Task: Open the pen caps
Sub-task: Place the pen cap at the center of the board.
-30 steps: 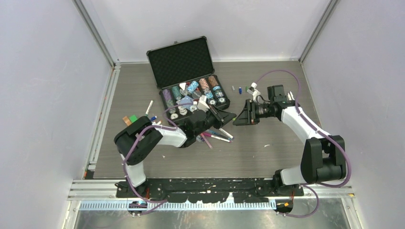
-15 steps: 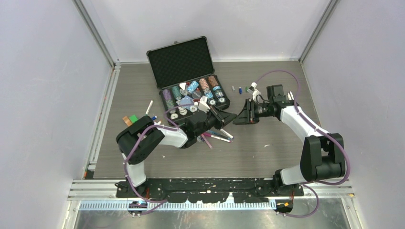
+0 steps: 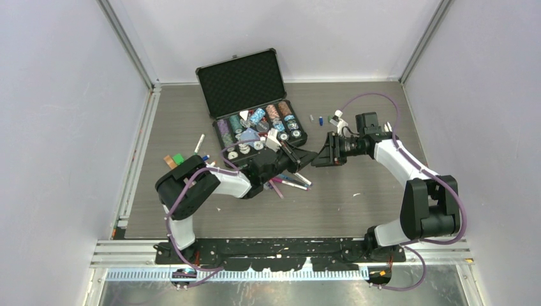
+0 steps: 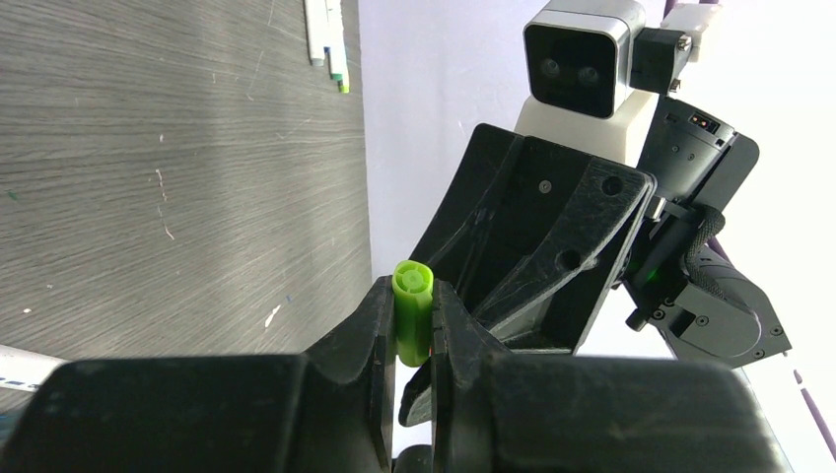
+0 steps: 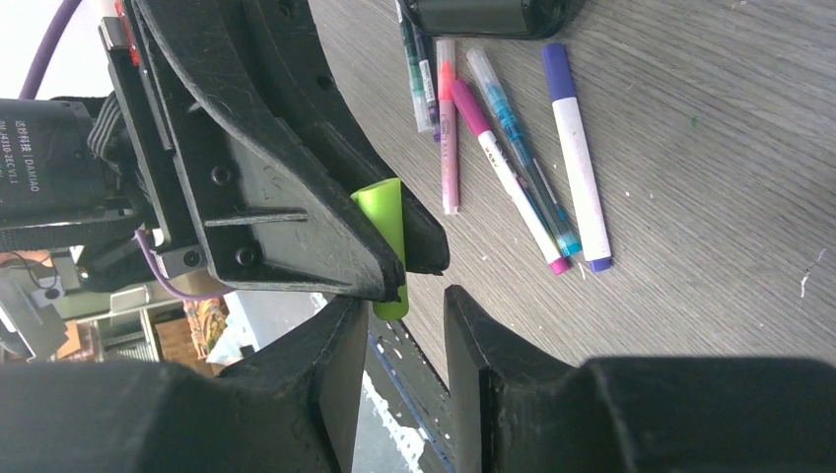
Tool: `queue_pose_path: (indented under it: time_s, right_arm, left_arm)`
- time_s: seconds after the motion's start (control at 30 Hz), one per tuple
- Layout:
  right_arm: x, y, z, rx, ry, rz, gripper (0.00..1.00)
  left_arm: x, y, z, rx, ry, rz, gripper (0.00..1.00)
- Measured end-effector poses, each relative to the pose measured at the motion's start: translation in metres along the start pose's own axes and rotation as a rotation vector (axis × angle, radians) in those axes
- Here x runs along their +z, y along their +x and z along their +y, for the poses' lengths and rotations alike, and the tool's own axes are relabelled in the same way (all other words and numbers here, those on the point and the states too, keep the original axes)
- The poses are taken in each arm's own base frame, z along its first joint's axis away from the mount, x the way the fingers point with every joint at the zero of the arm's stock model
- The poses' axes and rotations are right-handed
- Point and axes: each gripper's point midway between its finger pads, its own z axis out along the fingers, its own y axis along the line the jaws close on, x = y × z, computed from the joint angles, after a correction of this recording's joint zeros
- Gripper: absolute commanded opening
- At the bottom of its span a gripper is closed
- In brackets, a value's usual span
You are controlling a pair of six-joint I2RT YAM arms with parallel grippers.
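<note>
My left gripper point(image 3: 310, 155) is shut on a short lime-green pen cap point(image 4: 412, 313) and holds it above the table, pointing at the right gripper. No pen barrel shows behind the cap. My right gripper point(image 3: 321, 157) faces it, open. In the right wrist view the cap's point(image 5: 386, 241) end sits at the mouth of my right gripper point(image 5: 399, 307), close to one finger and not clamped. Several pens point(image 5: 508, 148) lie on the table below, also in the top view point(image 3: 290, 180).
An open black case point(image 3: 241, 80) with poker chips stands at the back centre. Loose caps point(image 3: 322, 119) lie at the left point(image 3: 173, 159) and near the right arm. Three more pens point(image 4: 325, 39) lie farther off.
My right gripper is still close to the left gripper, so the two nearly meet. The left gripper keeps hold of the lime cap.
</note>
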Motion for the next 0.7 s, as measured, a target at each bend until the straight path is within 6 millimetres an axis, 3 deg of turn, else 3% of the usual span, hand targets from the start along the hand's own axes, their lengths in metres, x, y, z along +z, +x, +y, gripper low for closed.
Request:
queue_pose_path:
  time_s: [0.33, 0.7]
  right_arm:
    - [0.0, -0.008, 0.002, 0.022, -0.007, -0.029, 0.33]
    - [-0.001, -0.012, 0.013, 0.078, -0.101, -0.047, 0.38]
  left_arm:
    - [0.002, -0.004, 0.0, -0.006, 0.012, -0.014, 0.12]
    - [0.003, -0.007, -0.005, -0.021, 0.054, -0.018, 0.12]
